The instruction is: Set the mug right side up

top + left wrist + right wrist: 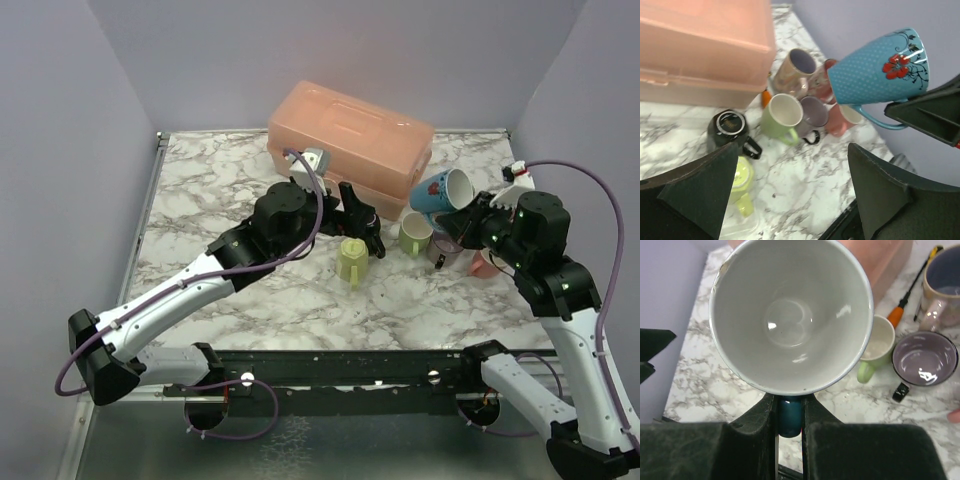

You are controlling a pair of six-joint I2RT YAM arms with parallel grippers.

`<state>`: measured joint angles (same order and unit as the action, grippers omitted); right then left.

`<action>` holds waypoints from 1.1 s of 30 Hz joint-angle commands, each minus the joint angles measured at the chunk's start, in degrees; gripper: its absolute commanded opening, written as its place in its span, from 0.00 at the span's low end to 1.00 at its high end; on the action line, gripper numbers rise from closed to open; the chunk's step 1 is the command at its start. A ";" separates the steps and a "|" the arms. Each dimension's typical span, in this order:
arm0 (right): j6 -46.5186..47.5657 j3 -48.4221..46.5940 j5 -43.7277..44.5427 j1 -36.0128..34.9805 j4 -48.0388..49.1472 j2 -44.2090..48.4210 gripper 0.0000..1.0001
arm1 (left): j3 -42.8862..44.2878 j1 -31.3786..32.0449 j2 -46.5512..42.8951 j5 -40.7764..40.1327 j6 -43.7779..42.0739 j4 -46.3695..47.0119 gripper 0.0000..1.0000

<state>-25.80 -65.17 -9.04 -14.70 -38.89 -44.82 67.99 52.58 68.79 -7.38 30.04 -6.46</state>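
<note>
A blue dotted mug [440,192] with a red flower [896,66] hangs in the air at the right, tilted on its side. Its white inside [790,315] faces the right wrist camera. My right gripper [790,407] is shut on the mug's blue handle [790,416], with the mug's rim just above the fingers. My left gripper [790,195] is open and holds nothing. It hovers over a black mug, beside a yellow-green mug [742,182] that stands on the table [200,210]. I cannot tell which end of that mug is up.
A cluster of mugs stands under the blue mug: light green [784,116], purple [813,111], pink [844,119], beige [796,69] and black [729,128]. A salmon plastic box [350,140] fills the back. An orange-handled screwdriver [900,310] lies by the box.
</note>
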 commanded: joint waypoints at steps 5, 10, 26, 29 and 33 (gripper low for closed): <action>-0.71 4.21 7.09 -4.89 -3.51 -3.07 0.00 | -3.05 -0.20 2.94 -10.64 1.00 -9.44 0.90; -4.18 5.70 16.03 -14.56 -3.03 -6.37 0.00 | -4.67 -0.26 4.24 -11.34 2.61 -11.67 0.90; -34.14 7.96 41.10 -37.83 -20.58 -20.26 0.00 | -12.22 -0.25 3.52 -8.44 3.01 -13.07 0.90; -35.75 9.70 40.91 -37.78 -20.41 -21.43 0.00 | -12.73 -0.20 4.19 -7.26 3.19 -13.01 0.90; -38.67 12.63 40.11 -37.81 -18.44 -22.32 0.00 | -13.69 -0.22 5.56 -4.34 4.09 -11.90 0.90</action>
<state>-58.67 -54.46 27.83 -52.16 -57.95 -66.41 55.55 52.51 73.25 -15.62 33.01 -19.38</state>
